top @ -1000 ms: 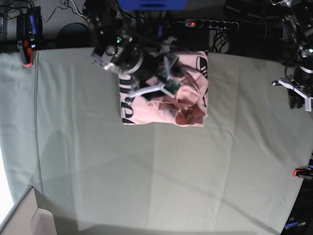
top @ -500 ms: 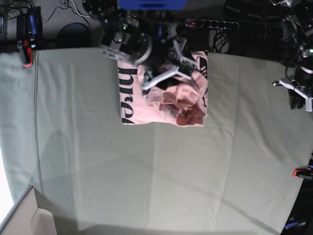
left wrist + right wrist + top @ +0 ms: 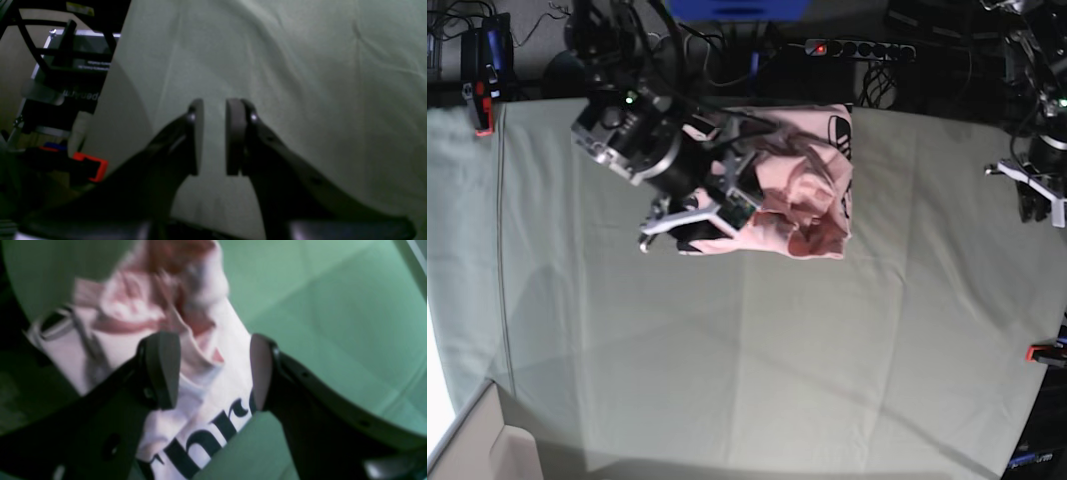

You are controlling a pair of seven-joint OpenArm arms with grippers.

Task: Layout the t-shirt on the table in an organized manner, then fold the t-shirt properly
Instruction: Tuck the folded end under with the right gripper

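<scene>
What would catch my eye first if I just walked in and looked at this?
Probably the pink t-shirt, bunched in a crumpled heap with black lettering, at the far middle of the grey-green table. Right over its left edge in the base view hangs the right gripper, jaws wide apart and holding nothing. The left gripper sits off at the table's edge, jaws slightly apart around nothing, near a red clamp.

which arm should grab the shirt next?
Right. Its open gripper hangs over the shirt with nothing held. The left gripper sits far off at the table edge, over bare cloth.
</scene>
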